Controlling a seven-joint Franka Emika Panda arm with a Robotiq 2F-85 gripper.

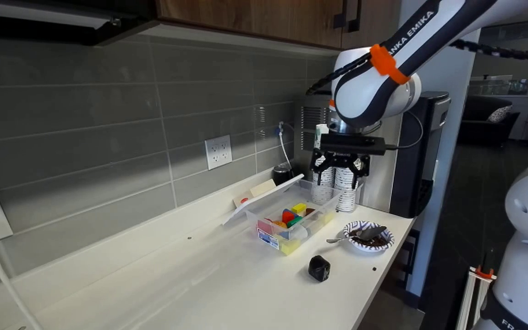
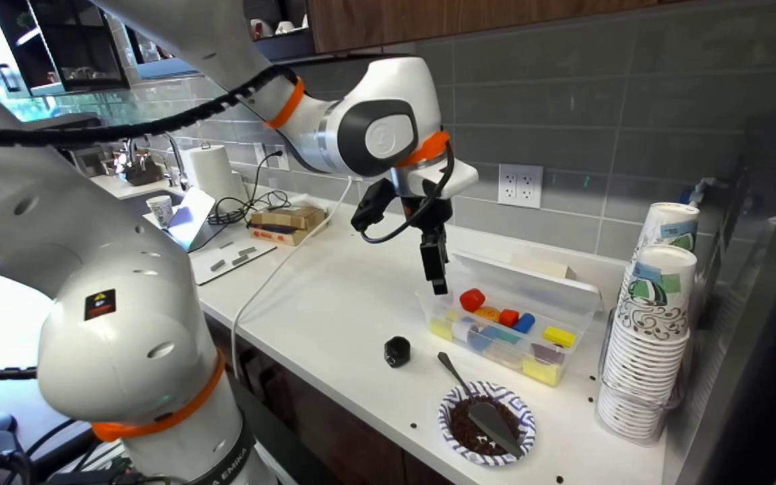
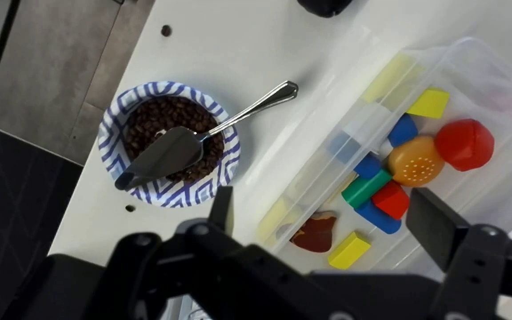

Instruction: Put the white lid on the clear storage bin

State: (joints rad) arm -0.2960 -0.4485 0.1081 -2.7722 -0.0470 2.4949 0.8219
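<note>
Here: clear bin [image 3: 314, 182] holds coloured pieces [image 3: 416, 161]; bowl [image 3: 225, 169], beans [image 3: 171, 111].

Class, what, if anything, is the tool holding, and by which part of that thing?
Nothing is held: the tool is open, its jaws apart; the white lid tilts along the clear storage bin, ungripped.

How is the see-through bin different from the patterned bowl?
The bin is a long rectangle; the bowl is round. The bin is clear, while the bowl is white with blue zigzags. The bin holds colourful pieces; the bowl holds brown beans. Both sit on the counter, open at the top.
</note>
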